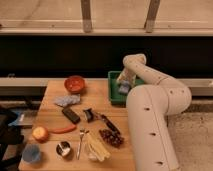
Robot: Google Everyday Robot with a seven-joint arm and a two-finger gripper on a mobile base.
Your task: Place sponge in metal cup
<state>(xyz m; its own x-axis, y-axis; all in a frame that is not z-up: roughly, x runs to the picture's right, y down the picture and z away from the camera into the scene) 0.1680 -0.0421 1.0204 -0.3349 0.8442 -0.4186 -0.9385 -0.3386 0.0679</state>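
The gripper (123, 82) sits in the green plastic bin (112, 93), directly above what seems a pale blue sponge (123, 90); whether it grasps anything, I cannot tell.

Claw (123, 86) amid walls of green bin (111, 89)

Sponge (122, 90) at gripper (124, 80); metal cup (63, 148) upright, well apart.

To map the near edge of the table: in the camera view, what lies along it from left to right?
Near edge: blue cup → metal cup → fork → bananas → grapes. The gripper is farther back, at the green bin.
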